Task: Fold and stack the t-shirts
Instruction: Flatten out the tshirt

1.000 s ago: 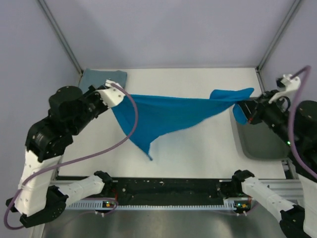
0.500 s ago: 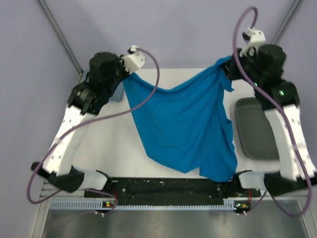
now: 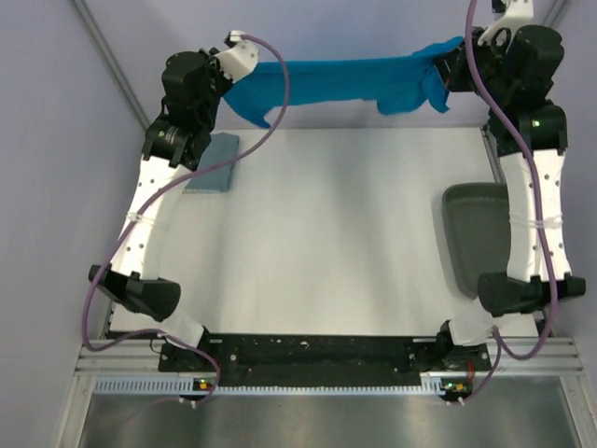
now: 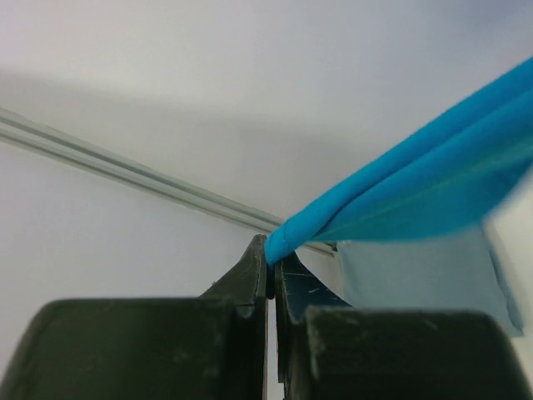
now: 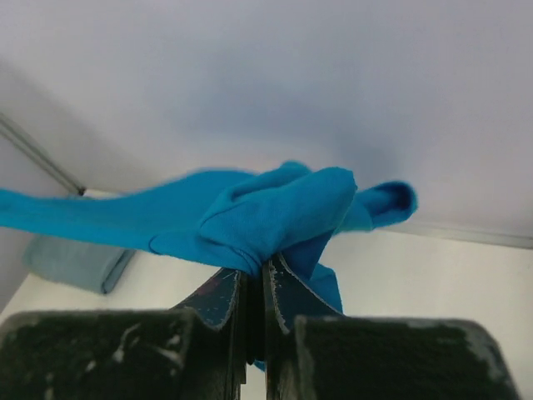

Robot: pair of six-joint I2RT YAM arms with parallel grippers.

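The cobalt blue t-shirt (image 3: 345,79) hangs in the air as a bunched band stretched between both grippers, high above the table's back edge. My left gripper (image 3: 246,80) is shut on its left end (image 4: 287,237), with the fingertips pinching a rolled edge. On the other side, my right gripper (image 3: 448,69) is shut on a bunched wad of the shirt (image 5: 279,212). The grey-blue t-shirt (image 3: 213,161) lies in a square fold at the back left of the table, partly under my left arm. It also shows in the left wrist view (image 4: 416,271) and the right wrist view (image 5: 75,260).
A dark green tray (image 3: 471,233) sits at the table's right edge, partly behind my right arm. Both arms stand tall, reaching up along the left and right sides. Slanted frame posts (image 3: 112,65) rise at the back corners.
Both arms have risen and swung toward the back. The blue shirt, which hung spread over the table half a second ago, is now pulled into a narrow band high at the back.
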